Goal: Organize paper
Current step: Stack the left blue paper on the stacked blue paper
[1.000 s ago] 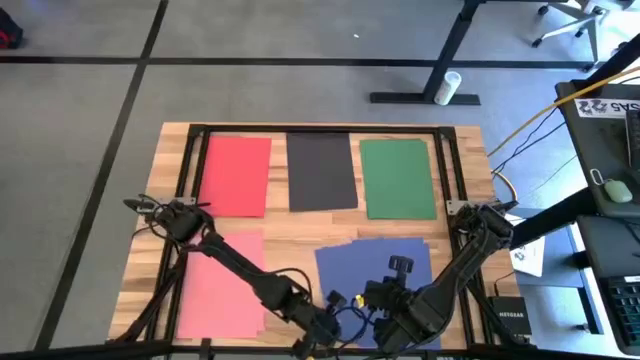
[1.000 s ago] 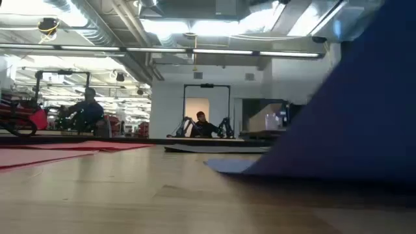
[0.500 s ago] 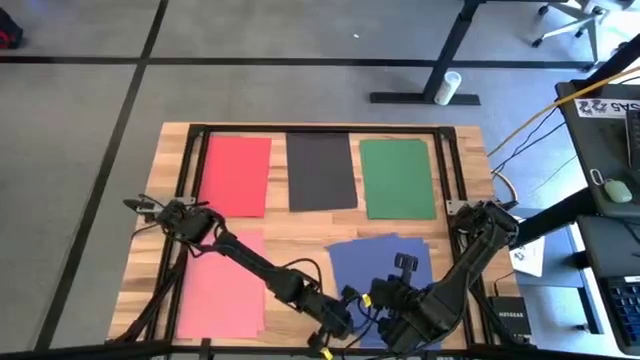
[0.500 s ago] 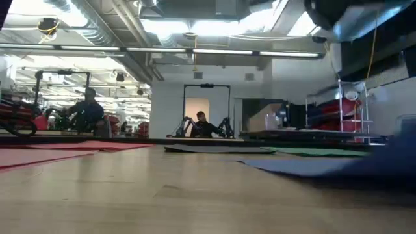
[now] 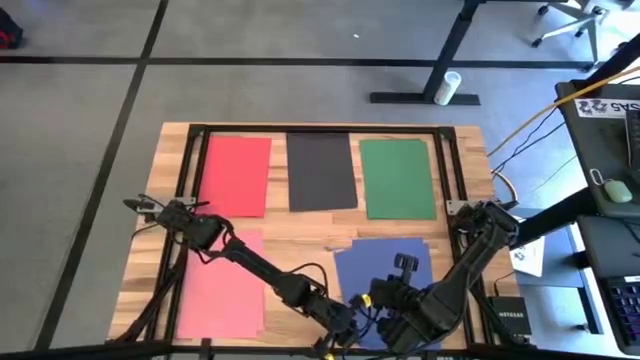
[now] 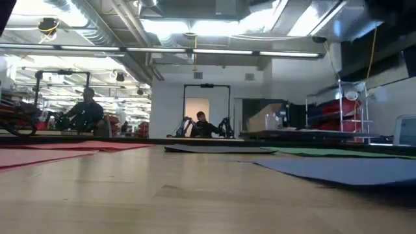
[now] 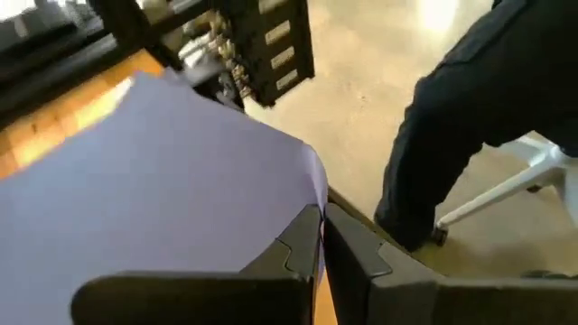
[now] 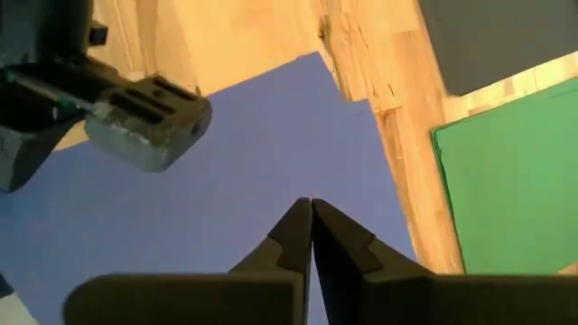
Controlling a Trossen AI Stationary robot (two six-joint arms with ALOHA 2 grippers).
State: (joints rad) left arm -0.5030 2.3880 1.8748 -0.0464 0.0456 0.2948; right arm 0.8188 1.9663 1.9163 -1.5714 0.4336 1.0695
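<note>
High view: I see both arms folded low at the table's [image 5: 470,150] near edge — left gripper [image 5: 345,322] and right gripper [image 5: 392,318] over the blue paper [image 5: 385,265]; red paper [image 5: 235,175], black paper [image 5: 322,170], green paper [image 5: 397,178] in the far row, pink paper [image 5: 220,285] front-left.
Low view: blue sheet lies flat.
Left wrist: fingers pinched on the blue sheet's edge.
Right wrist: fingers together — I see nothing between them.

blue paper [image 5: 385,265] now flat on table, shifted right, squarer
</note>
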